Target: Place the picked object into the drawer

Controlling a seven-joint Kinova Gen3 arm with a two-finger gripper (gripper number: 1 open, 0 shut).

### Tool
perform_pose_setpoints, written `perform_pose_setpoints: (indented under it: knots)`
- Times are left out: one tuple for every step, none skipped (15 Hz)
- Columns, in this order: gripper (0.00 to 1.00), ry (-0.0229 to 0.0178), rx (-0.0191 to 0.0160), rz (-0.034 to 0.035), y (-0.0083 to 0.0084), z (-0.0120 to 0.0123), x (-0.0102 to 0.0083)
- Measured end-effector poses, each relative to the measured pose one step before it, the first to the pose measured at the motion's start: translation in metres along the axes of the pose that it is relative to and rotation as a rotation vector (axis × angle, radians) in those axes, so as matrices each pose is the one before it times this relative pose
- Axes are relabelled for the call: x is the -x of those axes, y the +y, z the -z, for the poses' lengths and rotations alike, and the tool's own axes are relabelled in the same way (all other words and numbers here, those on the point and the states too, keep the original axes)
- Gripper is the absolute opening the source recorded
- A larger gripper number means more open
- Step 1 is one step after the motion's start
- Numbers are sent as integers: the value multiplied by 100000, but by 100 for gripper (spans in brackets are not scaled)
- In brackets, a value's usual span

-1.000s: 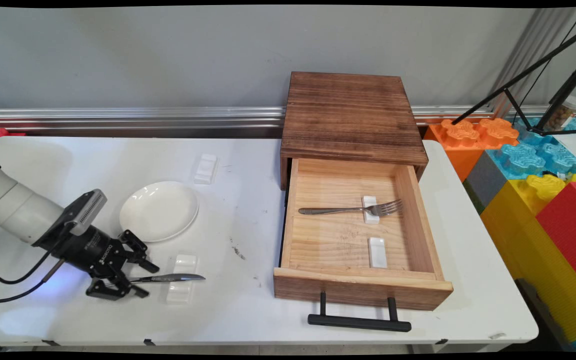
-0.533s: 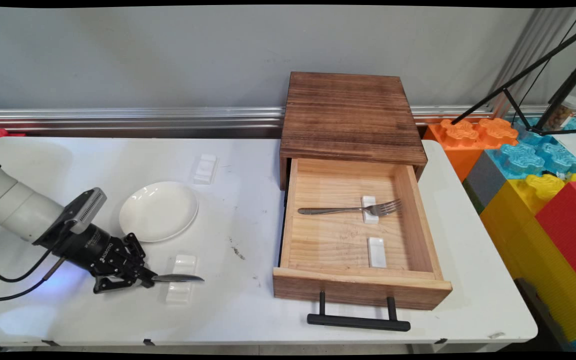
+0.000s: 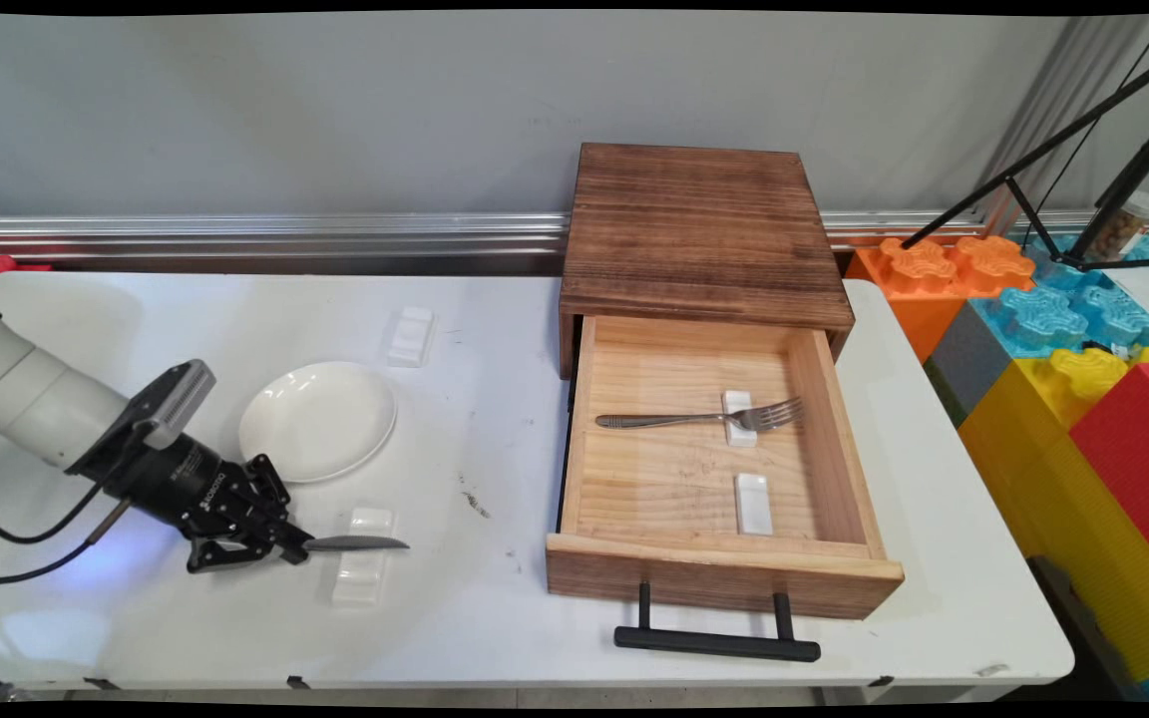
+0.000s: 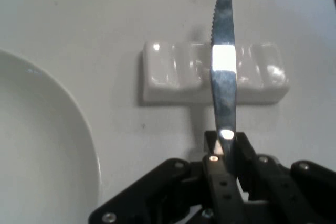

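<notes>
Claw [image 3: 287,548] lifted serrated steel knife [image 3: 355,543] off ribbed ceramic rest [image 3: 363,555].

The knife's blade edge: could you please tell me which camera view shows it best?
The hand view: the knife fills it, serrated edge clear, clamped in the gripper. The main view shows the knife only as a thin sliver.

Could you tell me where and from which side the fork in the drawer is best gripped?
Probably by the handle, from straight above. The fork lies with its neck on a white rest, so the handle slopes toward the drawer floor, with open floor on both sides for the fingers.
</notes>
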Motion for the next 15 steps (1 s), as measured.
perform_pose_setpoints:
  knots:
    - [0, 393, 189, 347, -65, 301, -579]
    - [0, 405, 202, 361, -76, 300, -587]
    - [0, 482, 167, 368, -119, 350, -738]
    - [0, 356, -25, 269, -88, 304, -683]
    - [0, 353, -55, 197, -86, 175, -504]
    - [0, 466, -124, 162, -176, 270, -952]
    - [0, 589, -210, 84, -151, 202, -879]
    - [0, 638, -350, 66, -193, 238, -1187]
    - [0, 348, -255, -30, -131, 135, -740]
    - [0, 559, -462, -148, -243, 190, -1173]
    - [0, 394, -415, -122, -174, 129, -856]
    - [0, 411, -421, -120, -170, 102, -803]
    - [0, 599, -656, -154, -225, 70, -971]
    - [0, 620, -683, -198, -204, 18, -962]
    - [0, 651, -608, -284, -214, -67, -1000]
